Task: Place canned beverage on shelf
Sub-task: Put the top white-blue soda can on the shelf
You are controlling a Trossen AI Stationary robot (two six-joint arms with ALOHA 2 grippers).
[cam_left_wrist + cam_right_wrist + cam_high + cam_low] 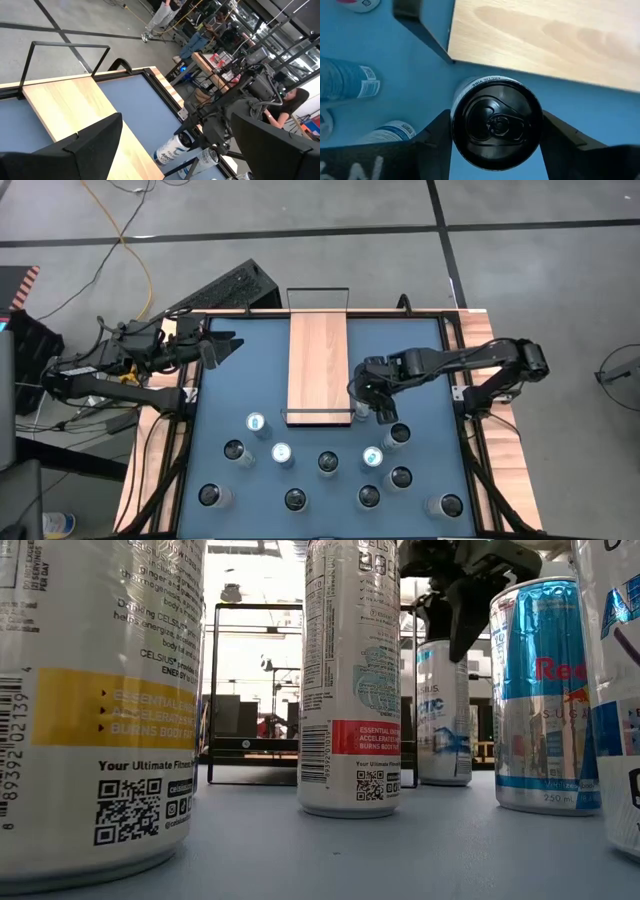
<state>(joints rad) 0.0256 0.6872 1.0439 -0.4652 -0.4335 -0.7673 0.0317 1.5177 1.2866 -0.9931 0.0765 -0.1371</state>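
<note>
Right gripper: the right gripper point(495, 145) hangs directly over a white can point(496, 123) standing on the blue table point(420, 370), one dark finger point(432, 140) on either side of the can's top; the fingers sit hard against the rim, but a firm clamp cannot be told.
Can: upright, black-lidded, just off the near right corner of the shelf point(317, 360), close to its black end rail point(317, 411) and not on the board.
Step in hand: judged to be the grasp, with the can bracketed and still on the table.
Next move: calls for a secure squeeze, a straight lift clear of the rail, then a short carry sideways over the wood.
Shelf: the light board lies bare down the middle of the table.
Other cans: a loose cluster point(328, 463) stands nearer the front edge, some close to the chosen one.
Left gripper: the left gripper point(222, 348) waits at the table's far left corner, jaws spread wide and empty.
</note>
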